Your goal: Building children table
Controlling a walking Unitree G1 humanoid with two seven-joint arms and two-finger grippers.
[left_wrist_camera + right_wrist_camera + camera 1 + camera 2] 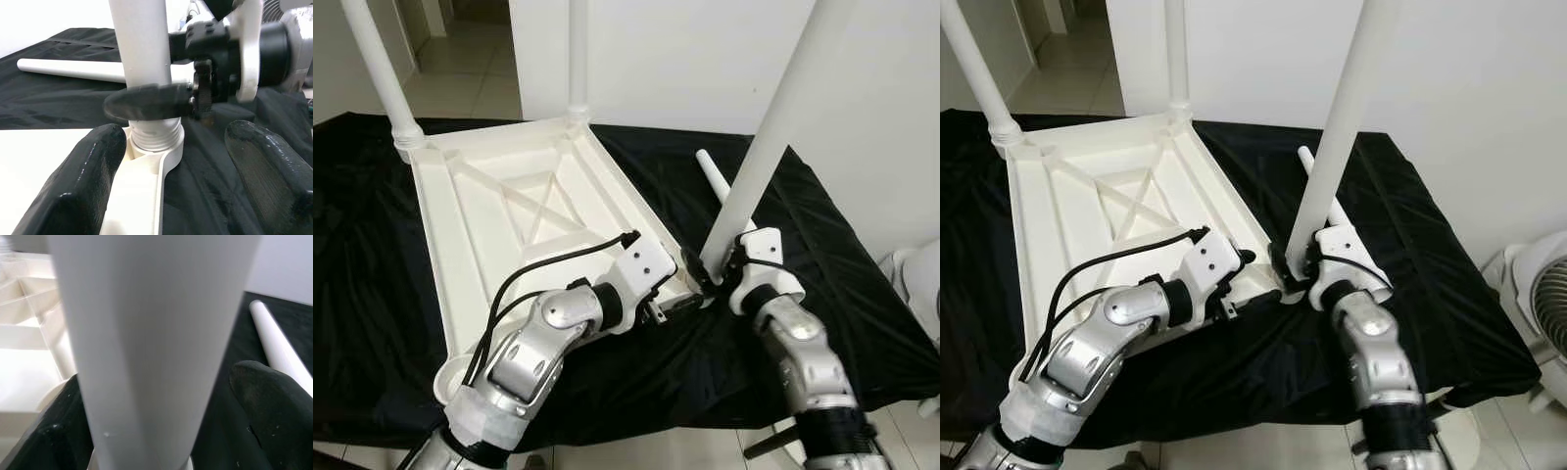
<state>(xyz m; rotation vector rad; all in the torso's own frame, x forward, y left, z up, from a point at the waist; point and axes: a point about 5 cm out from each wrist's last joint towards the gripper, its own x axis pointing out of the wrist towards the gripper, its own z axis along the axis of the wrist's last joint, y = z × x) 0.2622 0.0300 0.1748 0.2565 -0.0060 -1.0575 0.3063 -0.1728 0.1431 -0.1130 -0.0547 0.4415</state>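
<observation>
At the near right corner of the upturned white tabletop (499,211), right gripper (707,274) is open around the base of a white leg (773,127), fingers on either side, leg tilted and seated at the corner socket (156,142). Left gripper (171,161) sits just beside the same corner, fingers (83,176) spread wide, holding nothing. Two more legs (382,73) stand in the far corners. A loose leg (715,176) lies on the black cloth (362,274) behind.
</observation>
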